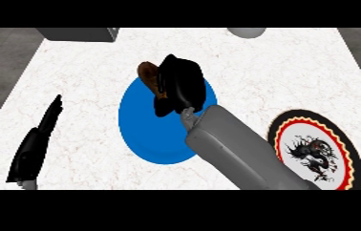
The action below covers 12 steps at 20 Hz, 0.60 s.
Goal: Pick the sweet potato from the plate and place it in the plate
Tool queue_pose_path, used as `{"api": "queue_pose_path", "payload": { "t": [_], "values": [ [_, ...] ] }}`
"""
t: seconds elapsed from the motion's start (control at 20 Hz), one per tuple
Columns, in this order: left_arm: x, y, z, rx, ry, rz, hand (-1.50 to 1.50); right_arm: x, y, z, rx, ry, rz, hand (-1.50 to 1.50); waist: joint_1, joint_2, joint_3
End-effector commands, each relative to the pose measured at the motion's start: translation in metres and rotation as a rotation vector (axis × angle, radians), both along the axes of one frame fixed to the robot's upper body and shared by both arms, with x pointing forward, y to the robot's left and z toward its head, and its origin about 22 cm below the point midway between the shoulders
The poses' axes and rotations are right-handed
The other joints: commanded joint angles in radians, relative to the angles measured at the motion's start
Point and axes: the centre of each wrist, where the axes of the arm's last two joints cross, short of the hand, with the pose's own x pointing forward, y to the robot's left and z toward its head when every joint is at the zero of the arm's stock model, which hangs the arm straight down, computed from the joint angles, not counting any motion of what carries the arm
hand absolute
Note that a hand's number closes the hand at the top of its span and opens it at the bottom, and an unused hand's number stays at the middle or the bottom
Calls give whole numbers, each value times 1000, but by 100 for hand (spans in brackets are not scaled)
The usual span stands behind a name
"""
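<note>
On the marble counter (pixel 84 82), the right robot hand (pixel 180 84) curls round the sweet potato (pixel 147 73).

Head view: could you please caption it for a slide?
Right hand curled round the sweet potato over the blue plate; patterned plate waits right.

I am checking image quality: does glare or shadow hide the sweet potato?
Head view: no glare on the blue plate; even light, no strong shadows; the right hand itself covers most of the sweet potato, leaving only its brown left edge visible.
</note>
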Motion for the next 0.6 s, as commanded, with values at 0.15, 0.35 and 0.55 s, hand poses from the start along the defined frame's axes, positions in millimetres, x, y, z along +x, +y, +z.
{"api": "queue_pose_path", "payload": {
  "t": [0.15, 0.35, 0.55],
  "values": [
    [5, 0, -9, -4, -6, -14, 0, 26, -9, -42, 174, 93, -167, -150, 21, 9, 0],
    [8, 8, 8, 4, 4, -8, 0, 8, 1, -73, 165, 135, -161, -150, 14, 3, 0],
    [-6, 1, 11, 10, -4, -19, 0, 11, 7, -58, 291, 17, -161, -150, 15, 0, 1]
  ]
}}
